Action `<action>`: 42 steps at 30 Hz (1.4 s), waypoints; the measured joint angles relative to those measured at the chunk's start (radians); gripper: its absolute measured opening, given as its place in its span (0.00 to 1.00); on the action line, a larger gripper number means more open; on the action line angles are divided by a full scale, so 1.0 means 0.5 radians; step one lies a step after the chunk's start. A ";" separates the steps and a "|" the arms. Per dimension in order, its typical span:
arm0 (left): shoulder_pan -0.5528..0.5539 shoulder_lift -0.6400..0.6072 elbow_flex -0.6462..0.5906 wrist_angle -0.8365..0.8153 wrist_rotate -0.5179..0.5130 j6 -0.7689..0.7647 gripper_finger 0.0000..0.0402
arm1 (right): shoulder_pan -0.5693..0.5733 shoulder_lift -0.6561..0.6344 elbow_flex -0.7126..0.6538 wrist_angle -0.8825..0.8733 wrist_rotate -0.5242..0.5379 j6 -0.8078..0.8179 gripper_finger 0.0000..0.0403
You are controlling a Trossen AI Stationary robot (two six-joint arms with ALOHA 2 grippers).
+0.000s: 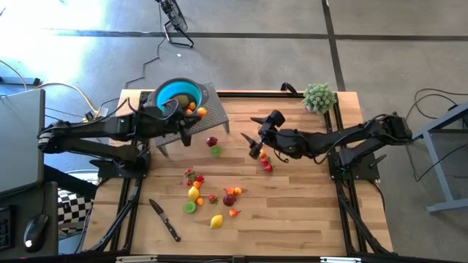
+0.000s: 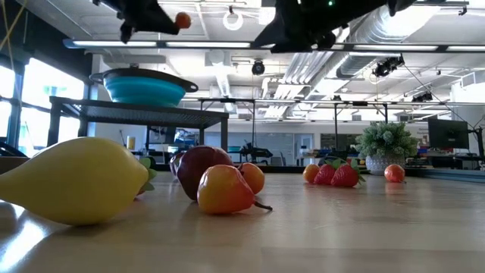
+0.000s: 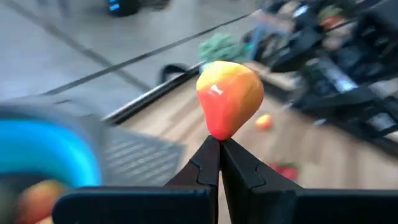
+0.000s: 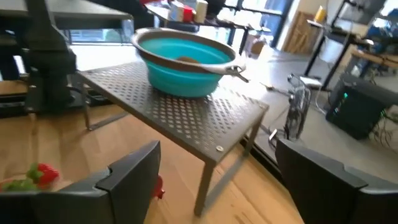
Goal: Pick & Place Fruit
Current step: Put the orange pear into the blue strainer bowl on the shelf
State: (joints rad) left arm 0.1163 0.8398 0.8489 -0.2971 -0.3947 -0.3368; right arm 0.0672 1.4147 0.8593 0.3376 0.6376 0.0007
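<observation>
L gripper is pinching shut on an orange-red fruit, fruit sitting right at my fingertips, above the teal bowl by the desk's far-left corner. R gripper is hanging w/ fingers wide apart, empty, over mid-desk; other fruits are lying toward the near edge.

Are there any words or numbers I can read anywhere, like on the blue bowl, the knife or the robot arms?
None: no word, number or label can be read in any view.
teal bowl: plain, no print shows.
knife: too small to tell any marking.
Screens and boxes in the room behind the table: too blurred to read.
</observation>
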 joint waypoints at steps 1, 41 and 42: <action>0.022 0.000 0.037 -0.087 -0.048 0.000 0.00 | -0.013 0.001 0.000 -0.003 -0.002 0.012 0.76; 1.220 0.400 0.146 -0.525 0.351 0.013 0.06 | -0.049 0.004 0.000 -0.066 -0.033 0.055 0.73; 1.220 0.400 0.146 -0.524 0.351 0.013 0.07 | -0.049 0.004 0.000 -0.069 -0.033 0.054 0.73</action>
State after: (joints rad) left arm 0.7265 1.0397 0.9218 -0.5589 -0.2192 -0.3302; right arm 0.0429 1.4166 0.8593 0.3030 0.6212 0.0276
